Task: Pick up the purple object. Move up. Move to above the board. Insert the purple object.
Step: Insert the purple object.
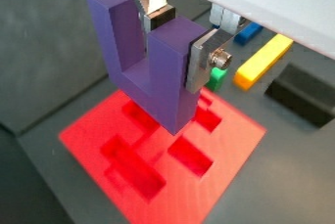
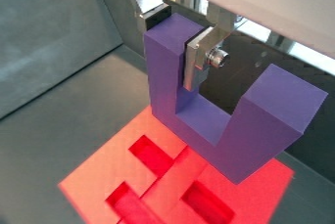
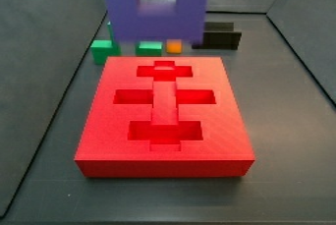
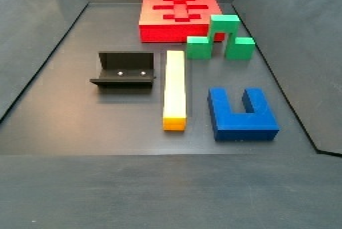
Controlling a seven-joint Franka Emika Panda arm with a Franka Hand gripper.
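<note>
In both wrist views the hand (image 1: 167, 34) pinches the purple object (image 1: 147, 57); a silver finger (image 2: 201, 56) lies flat against one prong. The block hangs in the air above the board (image 1: 229, 164), clear of its cross-shaped recesses, with its base downward.

In a side view the purple object (image 3: 155, 8) is a blur at the upper middle of the frame, over the far end of the board (image 3: 164, 148).

In a side view, a blue U-shaped block (image 4: 241, 114) lies nearest at lower right on the tabletop (image 4: 80, 123). A yellow bar (image 4: 174, 88) lies left of it, then the fixture (image 4: 123, 70). Green pieces (image 4: 222, 37) sit beyond, just before the board (image 4: 183, 13) at the top.
</note>
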